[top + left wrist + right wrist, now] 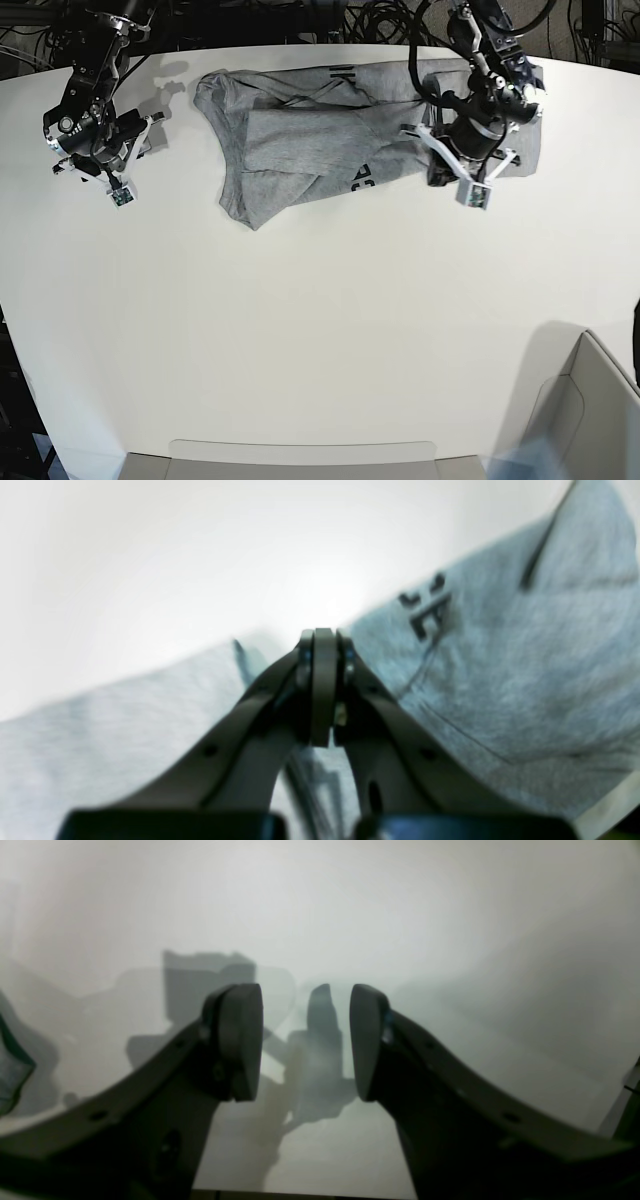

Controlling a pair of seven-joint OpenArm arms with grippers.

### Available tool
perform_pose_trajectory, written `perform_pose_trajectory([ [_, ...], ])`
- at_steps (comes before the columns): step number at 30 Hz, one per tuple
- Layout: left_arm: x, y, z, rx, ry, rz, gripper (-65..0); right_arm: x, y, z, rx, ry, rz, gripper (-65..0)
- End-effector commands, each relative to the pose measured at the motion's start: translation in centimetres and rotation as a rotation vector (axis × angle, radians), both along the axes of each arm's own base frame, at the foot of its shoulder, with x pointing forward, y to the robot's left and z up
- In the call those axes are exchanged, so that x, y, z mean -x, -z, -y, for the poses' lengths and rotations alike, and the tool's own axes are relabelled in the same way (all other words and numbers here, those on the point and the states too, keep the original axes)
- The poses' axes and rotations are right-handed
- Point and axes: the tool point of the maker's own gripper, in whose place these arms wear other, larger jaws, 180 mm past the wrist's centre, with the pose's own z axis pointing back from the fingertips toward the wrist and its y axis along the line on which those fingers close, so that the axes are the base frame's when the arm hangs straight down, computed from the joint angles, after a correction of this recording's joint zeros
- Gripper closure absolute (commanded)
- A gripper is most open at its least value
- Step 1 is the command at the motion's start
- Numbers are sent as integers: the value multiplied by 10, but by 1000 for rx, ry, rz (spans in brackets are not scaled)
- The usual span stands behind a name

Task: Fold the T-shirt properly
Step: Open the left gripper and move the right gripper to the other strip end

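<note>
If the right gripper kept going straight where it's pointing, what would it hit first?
Probably only the bare white table. The open right gripper has nothing between its fingers, and the heather light-grey T-shirt lies off to the side.

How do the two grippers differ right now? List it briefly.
The left gripper is shut, jaws pressed together; the right gripper is open with a clear gap. The left one is over the T-shirt; the right one is over the bare white table, apart from the cloth. Both have the same dark curved fingers.
</note>
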Motion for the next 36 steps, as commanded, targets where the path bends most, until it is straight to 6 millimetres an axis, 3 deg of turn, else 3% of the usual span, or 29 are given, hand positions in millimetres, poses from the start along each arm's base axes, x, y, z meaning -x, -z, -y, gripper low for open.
perform_pose_trajectory([
  [1,3,-15,-31,-62,-73,34,0,-12,-13,3,16,-15,46,-285],
  [5,24,-22,-92,-181,-170,-8,0,-15,-14,1,10,-16,55,-285],
  [7,34,-18,-106,-222,-169,-67,0,-15,-14,1,10,-16,57,-285],
  [10,59,-4,-109,-228,-168,-137,0,-16,-14,-1,8,-19,56,-285],
  [19,84,58,-100,-101,-179,-271,0,-20,-19,-7,-10,-14,83,-285],
  [26,56,79,-86,-25,-160,-243,0,-29,-28,-7,-5,-14,117,-285],
  [33,-3,66,-107,-15,-165,-167,0,-29,-28,-9,-11,-14,118,-285],
  [36,-15,50,-113,-37,-162,-131,0,-32,-30,-26,-65,-23,147,-285],
])
